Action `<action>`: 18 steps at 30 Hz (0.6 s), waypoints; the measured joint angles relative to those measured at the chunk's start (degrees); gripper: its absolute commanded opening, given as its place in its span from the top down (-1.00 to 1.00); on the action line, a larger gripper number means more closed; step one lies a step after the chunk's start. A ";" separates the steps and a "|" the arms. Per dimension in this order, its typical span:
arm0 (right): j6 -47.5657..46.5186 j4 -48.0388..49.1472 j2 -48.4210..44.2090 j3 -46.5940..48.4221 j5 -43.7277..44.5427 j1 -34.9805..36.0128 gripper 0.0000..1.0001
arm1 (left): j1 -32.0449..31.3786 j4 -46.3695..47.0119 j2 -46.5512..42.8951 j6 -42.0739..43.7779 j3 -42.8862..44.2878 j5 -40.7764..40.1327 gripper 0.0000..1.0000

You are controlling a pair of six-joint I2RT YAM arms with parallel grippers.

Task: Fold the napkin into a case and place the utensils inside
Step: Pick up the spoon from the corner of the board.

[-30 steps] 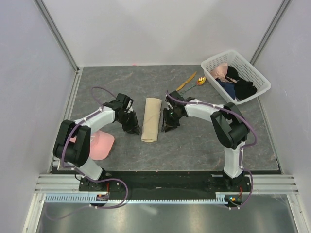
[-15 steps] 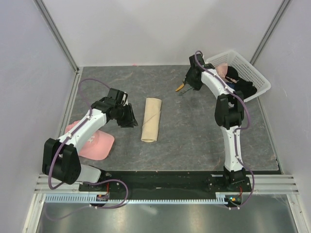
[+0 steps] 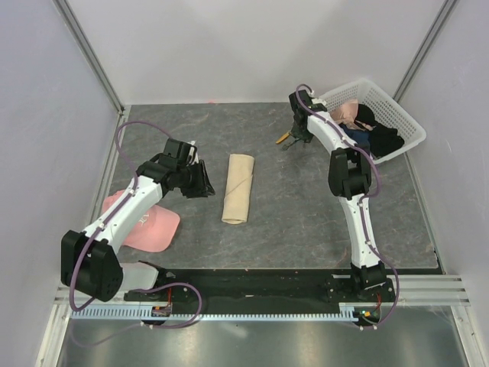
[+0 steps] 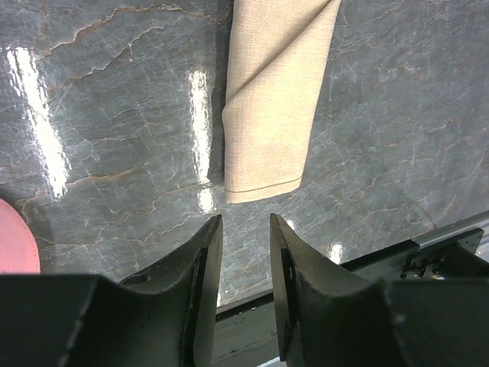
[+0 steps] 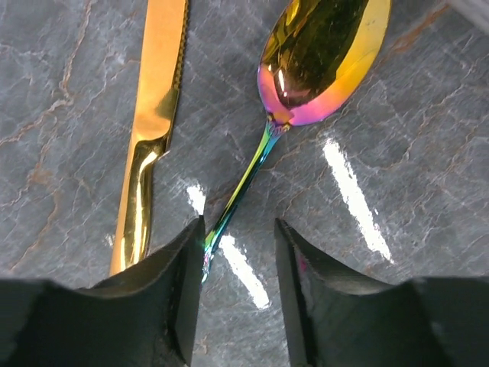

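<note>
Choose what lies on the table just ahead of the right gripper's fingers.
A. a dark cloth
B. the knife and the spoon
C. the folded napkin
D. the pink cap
B: in the right wrist view the knife and the spoon lie side by side just ahead of the right gripper, whose jaws stand apart.

A pink cap (image 3: 149,225) lies flat behind the left claw (image 3: 206,186) and off to its left, toward the table's near edge, well apart from it. A white basket (image 3: 405,122) stands close to the right of the right claw (image 3: 290,142), set at an angle. It holds dark clothes (image 3: 382,141) and a pink cloth (image 3: 348,112). Under both claws runs a grey, veined tabletop (image 3: 306,214).
</note>
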 measured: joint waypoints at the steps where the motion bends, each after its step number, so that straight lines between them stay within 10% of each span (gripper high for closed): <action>1: -0.35 0.02 0.20 0.20 0.50 0.09 0.13 | 0.00 0.02 -0.28 0.13 0.00 0.00 0.21; 18: -6.67 4.24 -2.38 -6.14 -4.83 -0.42 1.00 | 0.00 3.21 2.23 2.12 4.48 9.51 0.02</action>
